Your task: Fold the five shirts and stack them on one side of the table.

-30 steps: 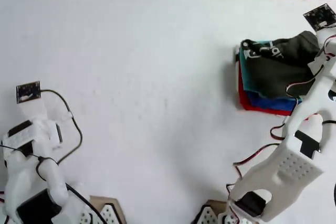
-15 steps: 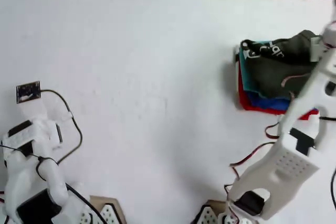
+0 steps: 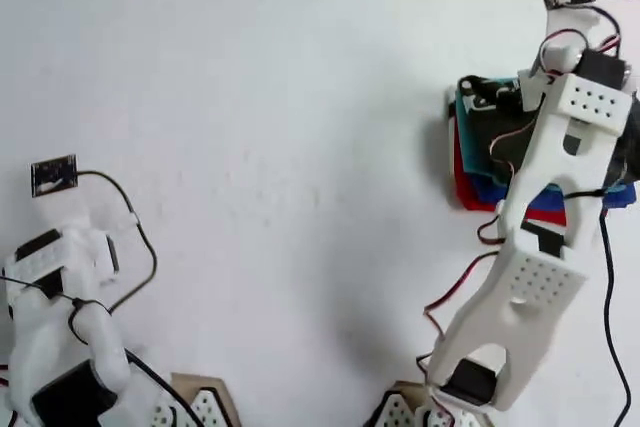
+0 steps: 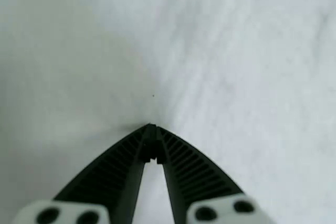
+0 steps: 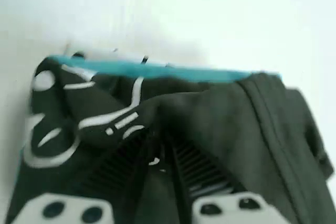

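Observation:
A stack of folded shirts lies at the table's right side: a red one (image 3: 462,185) at the bottom, a blue one (image 3: 487,190) and a teal one (image 3: 465,107) above it. On top is a dark shirt with white print (image 3: 488,137), rumpled. My right arm (image 3: 580,107) hangs over this stack. Its gripper (image 5: 157,142) is shut on a fold of the dark shirt (image 5: 226,119), with the teal edge (image 5: 173,72) just beyond. My left gripper (image 4: 151,132) is shut with nothing in it, low over bare white table, with its arm (image 3: 60,252) at the near left.
The white table (image 3: 250,97) spreads wide between the two arms. Its far edge runs along the top of the high view, with dark floor behind. The arm bases (image 3: 200,407) stand at the near edge.
My right arm has swung from the stack's right side toward the far left, now covering much of the stack, and the dark shirt's bunched part has shifted with it. The left arm has stayed still.

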Robot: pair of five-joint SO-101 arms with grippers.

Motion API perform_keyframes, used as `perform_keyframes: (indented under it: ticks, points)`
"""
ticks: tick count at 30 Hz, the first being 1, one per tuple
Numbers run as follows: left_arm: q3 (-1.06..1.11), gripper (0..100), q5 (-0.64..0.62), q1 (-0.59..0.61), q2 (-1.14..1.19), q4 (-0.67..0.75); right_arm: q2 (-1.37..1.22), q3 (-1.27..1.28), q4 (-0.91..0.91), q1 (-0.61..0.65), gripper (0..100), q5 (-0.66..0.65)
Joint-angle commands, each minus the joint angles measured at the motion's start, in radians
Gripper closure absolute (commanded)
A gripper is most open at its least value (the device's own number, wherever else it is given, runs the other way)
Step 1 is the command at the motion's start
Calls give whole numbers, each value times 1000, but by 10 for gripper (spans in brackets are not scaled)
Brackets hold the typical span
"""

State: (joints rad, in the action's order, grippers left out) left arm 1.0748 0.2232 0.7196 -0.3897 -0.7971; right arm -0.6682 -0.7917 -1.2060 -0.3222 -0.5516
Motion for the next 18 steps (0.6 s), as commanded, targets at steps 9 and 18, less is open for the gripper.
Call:
perform_keyframes:
  ticks: [9, 18]
  points:
    - [-4, 973, -14, 6, -6, 12, -108, -304, 148, -58, 979, 8]
    - [-4, 973, -14, 5, -6, 12, -139, -345, 148, -133, 979, 6]
